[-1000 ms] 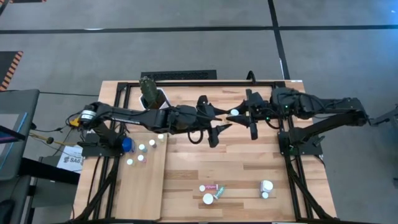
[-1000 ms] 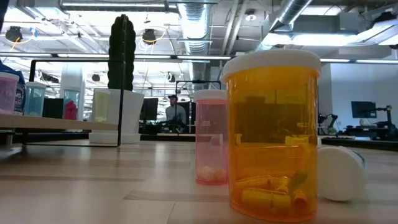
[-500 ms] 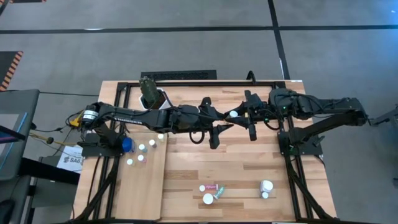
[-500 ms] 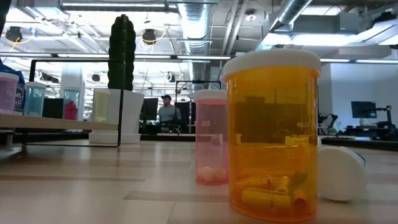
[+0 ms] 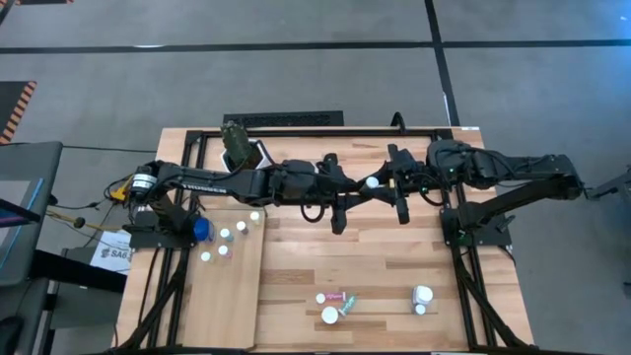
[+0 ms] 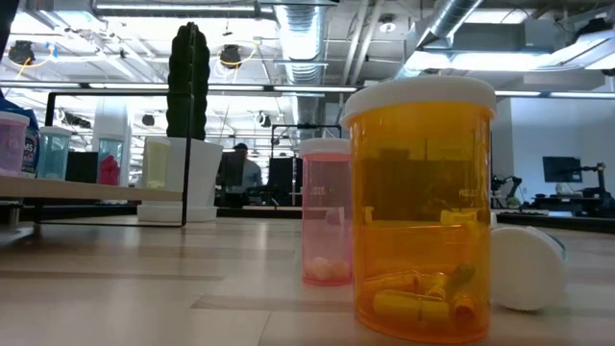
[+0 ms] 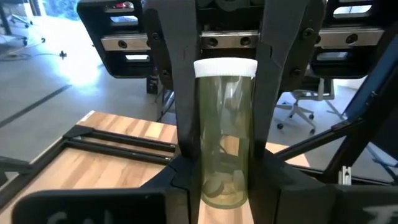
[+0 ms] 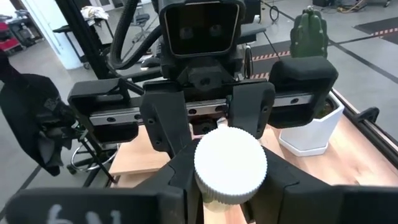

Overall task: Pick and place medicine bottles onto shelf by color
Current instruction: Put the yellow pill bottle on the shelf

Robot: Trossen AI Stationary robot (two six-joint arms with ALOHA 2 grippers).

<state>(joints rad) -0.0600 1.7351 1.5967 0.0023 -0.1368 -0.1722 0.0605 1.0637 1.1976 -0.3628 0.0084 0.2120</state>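
Observation:
A clear, pale medicine bottle [image 7: 225, 137] with a white cap [image 5: 372, 181] hangs tilted, cap up, in mid-air over the table's far middle, between my two grippers. My left gripper [image 5: 355, 187] reaches in from the table's left and is shut on its body. My right gripper [image 5: 385, 181] faces it from the right and is opening at the cap end. The pale shelf [image 5: 222, 296] lies at the near left, with several small bottles [image 5: 229, 235] standing at its far end. An amber bottle [image 6: 420, 207] and a pink bottle [image 6: 327, 226] stand on the tabletop near the front edge. My left gripper pinches the bottle's clear body [image 7: 208, 155] between its two fingers, one on each side. The fingers come level from the table's left. The bottle is lifted clear, tilted with its cap up. My right gripper has the white cap [image 8: 230, 165] between its two fingers [image 8: 180, 177], coming level from the table's right. The cap faces this wrist. Whether both pads still press the cap, I cannot tell.
A white pot with a cactus [image 5: 240, 148] stands at the far left. A blue bottle [image 5: 202, 230] sits by the shelf's far corner. More bottles lie near the front edge [image 5: 335, 304] and at the near right [image 5: 422, 296]. A person moves in the room beyond.
My left gripper has gone a little toward the table's right, up to the bottle in the right gripper, and its widely spread fingers have shut onto the bottle's body. The bottle has stayed cap up in the air.

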